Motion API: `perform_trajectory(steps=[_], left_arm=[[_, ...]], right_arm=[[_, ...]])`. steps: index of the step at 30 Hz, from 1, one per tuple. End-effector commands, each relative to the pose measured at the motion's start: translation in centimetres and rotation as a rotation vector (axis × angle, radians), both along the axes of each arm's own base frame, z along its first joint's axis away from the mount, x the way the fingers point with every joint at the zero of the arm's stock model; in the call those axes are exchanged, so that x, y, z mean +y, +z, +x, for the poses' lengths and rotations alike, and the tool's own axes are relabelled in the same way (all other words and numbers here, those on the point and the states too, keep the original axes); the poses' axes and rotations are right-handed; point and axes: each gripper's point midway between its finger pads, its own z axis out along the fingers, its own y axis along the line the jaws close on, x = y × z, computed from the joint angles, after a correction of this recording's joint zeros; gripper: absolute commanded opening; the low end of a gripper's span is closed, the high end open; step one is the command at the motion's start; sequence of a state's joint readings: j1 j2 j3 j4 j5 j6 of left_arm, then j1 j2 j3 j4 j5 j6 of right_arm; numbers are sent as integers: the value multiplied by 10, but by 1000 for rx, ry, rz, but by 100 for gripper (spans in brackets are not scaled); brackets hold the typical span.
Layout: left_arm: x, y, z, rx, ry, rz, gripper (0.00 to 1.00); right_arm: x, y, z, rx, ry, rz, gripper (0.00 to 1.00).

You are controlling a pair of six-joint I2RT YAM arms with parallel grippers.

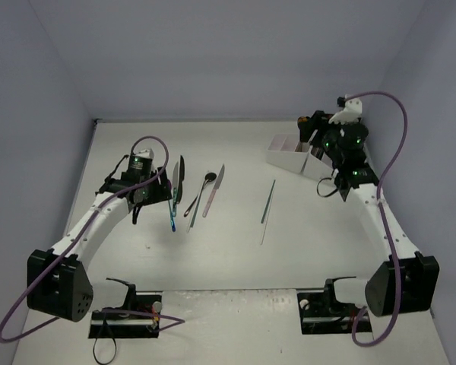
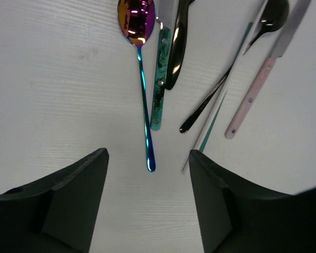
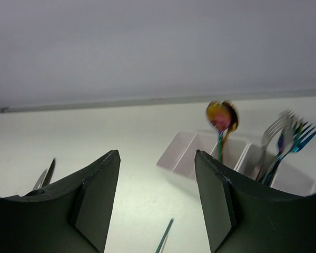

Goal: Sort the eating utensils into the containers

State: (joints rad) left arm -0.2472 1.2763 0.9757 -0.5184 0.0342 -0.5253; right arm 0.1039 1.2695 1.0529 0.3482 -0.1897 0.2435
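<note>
Several eating utensils lie left of the table's middle: an iridescent spoon (image 2: 142,79), a green-handled piece (image 2: 159,84), a black piece (image 2: 176,47), a black spoon (image 2: 226,74), a pink-handled knife (image 2: 253,95) and a thin stick (image 2: 216,113). My left gripper (image 2: 147,154) hovers open over the iridescent spoon's handle end, touching nothing; it shows in the top view too (image 1: 153,204). The white containers (image 3: 200,158) stand at the back right (image 1: 292,156) with an iridescent spoon (image 3: 219,118) and forks (image 3: 284,137) standing in them. My right gripper (image 3: 156,155) is open and empty, a short way in front of the containers.
A pair of thin sticks (image 1: 267,201) lies alone at mid-table, its tip visible below the right gripper (image 3: 165,234). Grey walls close the table at the back and both sides. Black clamps and cables sit at the near edge (image 1: 129,312).
</note>
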Motion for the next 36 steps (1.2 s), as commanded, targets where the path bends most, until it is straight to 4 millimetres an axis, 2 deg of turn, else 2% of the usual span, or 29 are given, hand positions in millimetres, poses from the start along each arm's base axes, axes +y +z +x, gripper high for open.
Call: perform_trajectory(steps=[1, 7, 16, 23, 30, 36], left_arm=[[2, 9, 33, -45, 128, -6, 53], [0, -24, 52, 35, 170, 23, 46], [2, -64, 66, 117, 212, 67, 40], [-6, -82, 75, 143, 190, 85, 32], [-9, -101, 63, 195, 196, 96, 22], [-4, -111, 44, 230, 209, 108, 1]], right_arm=[[15, -20, -22, 47, -10, 65, 56], [26, -48, -40, 105, 36, 86, 56], [33, -68, -50, 143, 74, 77, 57], [35, -77, -51, 162, 89, 66, 57], [36, -79, -51, 167, 91, 66, 57], [41, -81, -51, 174, 106, 66, 58]])
